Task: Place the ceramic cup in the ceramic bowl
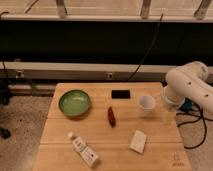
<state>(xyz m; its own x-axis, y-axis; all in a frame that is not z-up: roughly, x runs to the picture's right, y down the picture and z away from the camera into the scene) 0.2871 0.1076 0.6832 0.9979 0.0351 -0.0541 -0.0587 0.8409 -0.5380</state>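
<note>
A: Step running?
B: Approaching. Claw [169,116] is hanging just right of the ceramic cup [146,104]; spread or pressed, cannot tell.
A: Next?
B: Likely needing a grasp, then carrying left across the counter [125,150] to the ceramic bowl [75,102].

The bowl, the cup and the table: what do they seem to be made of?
The bowl looks like glazed ceramic: green, with a soft sheen and a darker rim. The cup looks like plain white ceramic, though plastic is possible. The table seems pale wood, with plank seams. The gripper hangs close beside the cup.
</note>
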